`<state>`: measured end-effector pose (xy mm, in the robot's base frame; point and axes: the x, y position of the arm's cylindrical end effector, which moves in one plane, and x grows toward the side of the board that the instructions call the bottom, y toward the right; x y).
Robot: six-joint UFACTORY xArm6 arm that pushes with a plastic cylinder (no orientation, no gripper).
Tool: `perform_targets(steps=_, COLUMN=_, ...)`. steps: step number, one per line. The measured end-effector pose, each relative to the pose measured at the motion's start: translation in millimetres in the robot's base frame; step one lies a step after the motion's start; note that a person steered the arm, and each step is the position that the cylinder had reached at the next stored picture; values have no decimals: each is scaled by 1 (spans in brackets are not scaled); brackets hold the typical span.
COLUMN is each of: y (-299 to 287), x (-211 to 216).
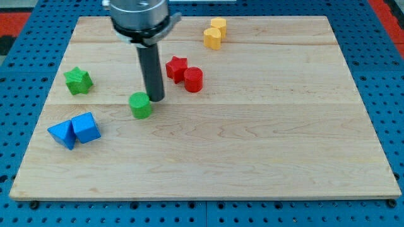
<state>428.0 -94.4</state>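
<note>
I am looking at a robotics lab bench. A pale wooden board (252, 145) lies on a blue perforated desk (25, 38) with a regular grid of holes around the board, and small coloured test blocks sit on the board.

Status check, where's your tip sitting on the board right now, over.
My tip down on the wooden board, at the upper right edge of the green cylinder. Red star and red cylinder to the view's right, apart from it.
</note>
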Motion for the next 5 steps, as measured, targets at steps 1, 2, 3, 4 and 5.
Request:
perform_targets(steps=1, y=-3, x=-18)
perform_targets(steps=2, y=-29, x=-13)
perform_targets(steps=3, y=-35, x=10)
perform_targets(steps=4, y=-54, x=15)
perform_targets(steps=5, y=-77, x=18)
